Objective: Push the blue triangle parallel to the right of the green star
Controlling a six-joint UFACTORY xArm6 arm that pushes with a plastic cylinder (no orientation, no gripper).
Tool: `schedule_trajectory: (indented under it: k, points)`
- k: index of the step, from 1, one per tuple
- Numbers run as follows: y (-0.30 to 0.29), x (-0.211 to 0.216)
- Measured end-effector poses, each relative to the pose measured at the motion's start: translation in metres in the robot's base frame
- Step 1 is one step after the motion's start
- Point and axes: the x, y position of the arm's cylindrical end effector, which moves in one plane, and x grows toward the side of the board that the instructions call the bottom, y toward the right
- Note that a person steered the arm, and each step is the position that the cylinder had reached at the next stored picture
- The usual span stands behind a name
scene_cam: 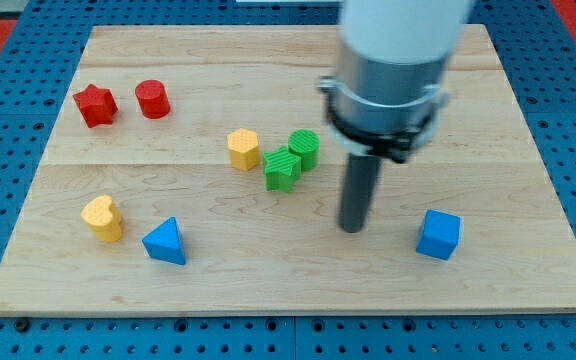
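The blue triangle (pixel 165 241) lies on the wooden board (pixel 288 290) at the view's lower left. The green star (pixel 281 169) sits near the middle, touching a green cylinder (pixel 305 148) at its upper right. My tip (pixel 352 229) rests on the board right of and below the green star, far to the right of the blue triangle. It touches no block.
A yellow hexagon (pixel 244 148) stands just left of the green star. A yellow heart (pixel 103 217) lies left of the blue triangle. A red star (pixel 95 104) and a red cylinder (pixel 153 99) sit at the upper left. A blue cube (pixel 438 234) lies right of my tip.
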Motion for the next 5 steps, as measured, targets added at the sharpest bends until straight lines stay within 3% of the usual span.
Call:
schedule_trajectory:
  k: [1, 3, 4, 5]
  points:
    - [-0.097, 0.002]
    - [-0.184, 0.06]
    - [-0.259, 0.047]
    - [-0.231, 0.041]
